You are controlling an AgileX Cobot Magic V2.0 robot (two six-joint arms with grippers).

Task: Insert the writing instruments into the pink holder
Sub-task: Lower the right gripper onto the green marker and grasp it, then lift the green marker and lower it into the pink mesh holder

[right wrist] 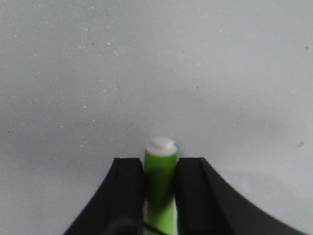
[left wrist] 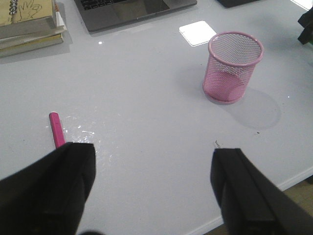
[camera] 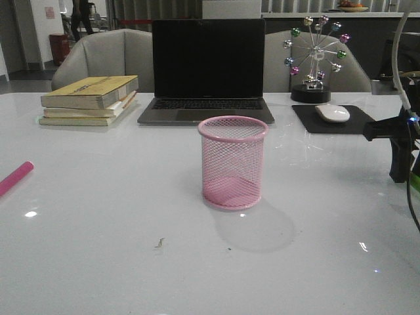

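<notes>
The pink holder (camera: 233, 164) stands upright and empty at the table's middle; the left wrist view shows the same pink holder (left wrist: 234, 66). The magenta pen (camera: 14, 177) lies flat near the table's left edge. In the left wrist view that magenta pen (left wrist: 56, 129) lies just past the left finger of my left gripper (left wrist: 154, 149), which is open, above the table, with nothing between its fingers. My right gripper (right wrist: 160, 162) is closing on the lime green pen (right wrist: 160, 178), whose white end sticks out past the fingertips over bare table. The right arm (camera: 397, 131) shows at the right edge.
A stack of books (camera: 90, 100) lies at the back left. An open laptop (camera: 207, 72) sits behind the holder. A white mouse (camera: 333, 113) rests on a black pad beside a ferris-wheel ornament (camera: 314, 56). The table's near edge (left wrist: 293, 178) shows in the left wrist view.
</notes>
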